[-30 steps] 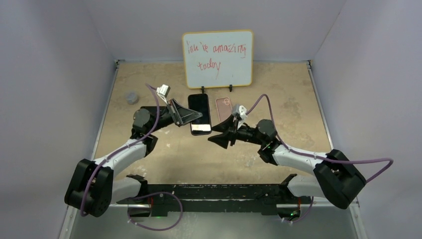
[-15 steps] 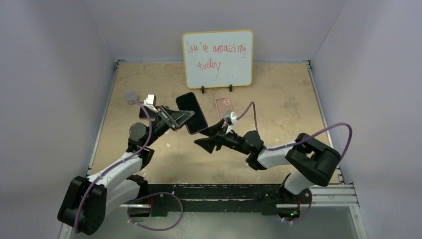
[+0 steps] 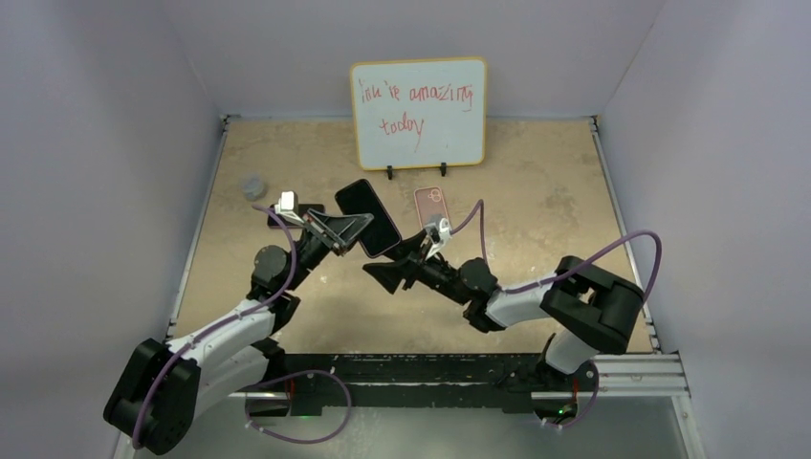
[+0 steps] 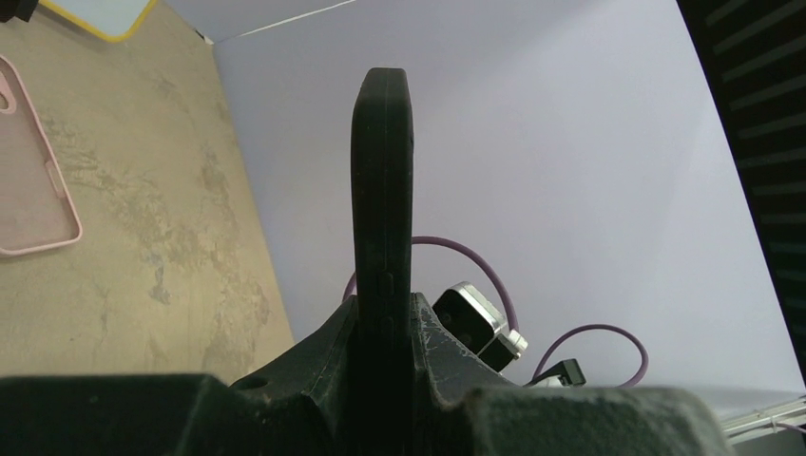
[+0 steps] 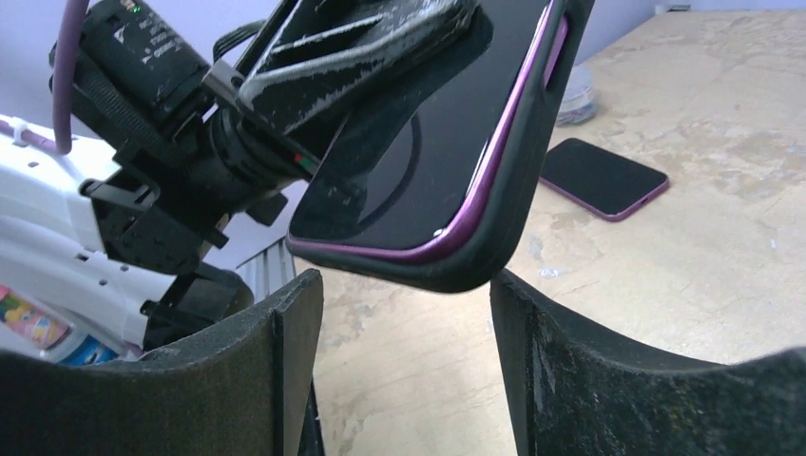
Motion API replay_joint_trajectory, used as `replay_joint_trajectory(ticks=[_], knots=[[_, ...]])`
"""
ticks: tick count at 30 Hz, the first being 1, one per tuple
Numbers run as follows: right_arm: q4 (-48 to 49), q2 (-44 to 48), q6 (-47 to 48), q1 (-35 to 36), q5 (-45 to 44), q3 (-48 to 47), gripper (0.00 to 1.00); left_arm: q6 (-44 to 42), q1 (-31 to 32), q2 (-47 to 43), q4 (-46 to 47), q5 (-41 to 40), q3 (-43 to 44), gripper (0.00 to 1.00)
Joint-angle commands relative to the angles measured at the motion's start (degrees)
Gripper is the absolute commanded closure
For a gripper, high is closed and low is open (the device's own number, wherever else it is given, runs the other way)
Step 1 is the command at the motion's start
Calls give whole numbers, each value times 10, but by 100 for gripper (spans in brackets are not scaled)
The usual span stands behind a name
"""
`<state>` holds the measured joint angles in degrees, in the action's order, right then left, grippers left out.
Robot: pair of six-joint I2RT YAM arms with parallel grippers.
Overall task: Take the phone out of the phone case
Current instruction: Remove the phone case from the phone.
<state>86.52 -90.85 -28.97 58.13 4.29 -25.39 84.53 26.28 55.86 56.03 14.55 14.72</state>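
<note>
Phone case [image 5: 521,142]: matte black, rubbery-looking, with a thick rounded rim and rounded corners. Small button bumps are seen along its side in the edge-on left wrist view.

Phone [image 5: 428,152]: seated inside the case. The glass face is glossy black, and a thin purple edge is shown along the rim.

The cased phone is held up off the table. It is clamped across its flat faces by the left gripper [image 4: 382,318] and projects straight out beyond the fingertips.

Right gripper [image 5: 404,313]: spread wide, nothing grasped. The case's lower corner is hung just above the gap between its scuffed black fingers [image 5: 285,370]; no contact is seen.

On the mottled tan tabletop [image 5: 722,256] beyond the right gripper, a second slim, purple-edged phone [image 5: 604,178] is laid flat. A pale pink case [image 4: 33,180], smooth with a raised lip, is laid flat to the left of the left gripper in its own view.
</note>
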Motion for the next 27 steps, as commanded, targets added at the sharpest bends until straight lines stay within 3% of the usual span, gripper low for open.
replay_joint_trajectory(ticks=[1,27], knots=[[153,-9,8,6,-41,-21,33,17,11,-7,65,-35,0,100],[180,18,-21,18,-52,-22,31,12,17,-20,80,-75,-29,100]])
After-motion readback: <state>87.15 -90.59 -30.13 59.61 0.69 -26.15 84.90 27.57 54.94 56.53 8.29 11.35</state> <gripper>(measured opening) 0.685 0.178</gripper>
